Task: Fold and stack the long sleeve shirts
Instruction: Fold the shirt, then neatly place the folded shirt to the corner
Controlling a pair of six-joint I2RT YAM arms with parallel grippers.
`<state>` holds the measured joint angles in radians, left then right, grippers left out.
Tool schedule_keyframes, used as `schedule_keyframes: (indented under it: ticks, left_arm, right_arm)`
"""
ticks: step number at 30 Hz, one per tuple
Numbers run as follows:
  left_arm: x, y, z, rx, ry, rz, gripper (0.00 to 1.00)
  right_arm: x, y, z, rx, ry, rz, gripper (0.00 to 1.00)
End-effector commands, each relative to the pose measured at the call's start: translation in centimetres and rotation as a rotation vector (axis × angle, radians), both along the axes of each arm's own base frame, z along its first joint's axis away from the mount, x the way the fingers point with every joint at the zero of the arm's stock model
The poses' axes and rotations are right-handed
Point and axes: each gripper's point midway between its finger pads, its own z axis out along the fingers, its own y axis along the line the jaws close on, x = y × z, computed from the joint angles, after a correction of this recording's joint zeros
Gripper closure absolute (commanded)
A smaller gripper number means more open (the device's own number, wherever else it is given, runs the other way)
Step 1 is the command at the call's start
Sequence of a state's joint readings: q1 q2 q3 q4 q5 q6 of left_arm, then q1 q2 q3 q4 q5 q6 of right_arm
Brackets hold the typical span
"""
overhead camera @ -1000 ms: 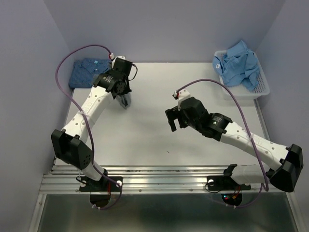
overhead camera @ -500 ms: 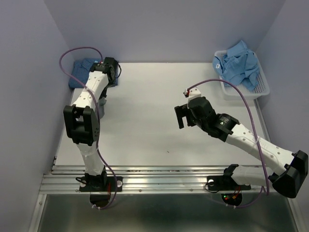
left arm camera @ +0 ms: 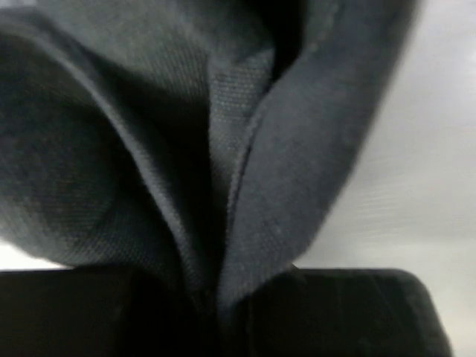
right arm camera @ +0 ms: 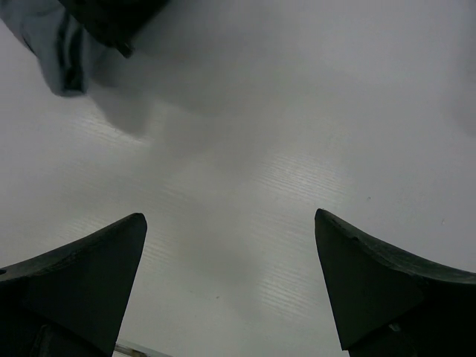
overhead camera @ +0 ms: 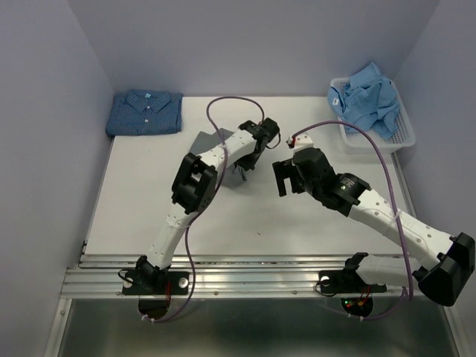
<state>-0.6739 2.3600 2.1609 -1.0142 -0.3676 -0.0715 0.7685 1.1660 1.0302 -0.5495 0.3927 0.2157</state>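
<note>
at the far left corner of the worktop (overhead camera: 149,216) the dark blue dotted shirt (overhead camera: 145,112) lies folded flat, collar showing, well apart from everything else. toward the middle, the left end effector (overhead camera: 245,159) is clamped on the mid-grey shirt (left arm camera: 149,134). the left wrist view is filled with its bunched folds, which run down into the pinch between the dark fingers. from above, the cloth shows as a crumpled grey mass partly hidden by the arm. just to its right the right end effector (right arm camera: 229,217) hangs spread wide and holds nothing, over bare worktop, with a bit of grey cloth at the top left of its own view. at the far right the light blue shirt (overhead camera: 368,95) sits heaped and unfolded in the white mesh basket (overhead camera: 401,141). the grey shirt looks light, limp and woven, so it will likely sag and bunch from a single pinch. i judge it needs a second hold, best at a shoulder seam or hem corner, to be drawn taut and laid flat for folding.
</note>
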Motion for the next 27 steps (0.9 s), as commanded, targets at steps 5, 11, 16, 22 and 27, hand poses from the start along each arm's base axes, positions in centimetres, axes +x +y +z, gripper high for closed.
schedule_keyframes:
  ticks: [5,11,16,22,27]
  left_arm:
    - [-0.8,-12.7,1.9,-0.562,0.1,-0.003,0.78]
    - [-2.7,-16.0,5.7,-0.802,0.139,-0.083,0.01]
    - [-1.7,-17.1,14.1,-0.936,-0.016,-0.187,0.01]
    - [1.7,-10.0,22.0,-0.939,-0.31,-0.058,0.01]
    - [5.1,2.7,23.0,-1.031,-0.468,0.218,0.01]
  right_arm:
    - [-1.3,-0.3,2.7,0.11,-0.033,0.01,0.0]
    - [-2.2,-0.5,3.5,0.155,-0.031,0.015,0.0]
    - [-2.6,-0.4,4.8,0.211,-0.047,0.016,0.0]
    - [-1.3,0.2,5.5,0.249,-0.055,-0.043,0.0]
    - [0.9,2.7,4.4,0.337,-0.019,0.007,0.0]
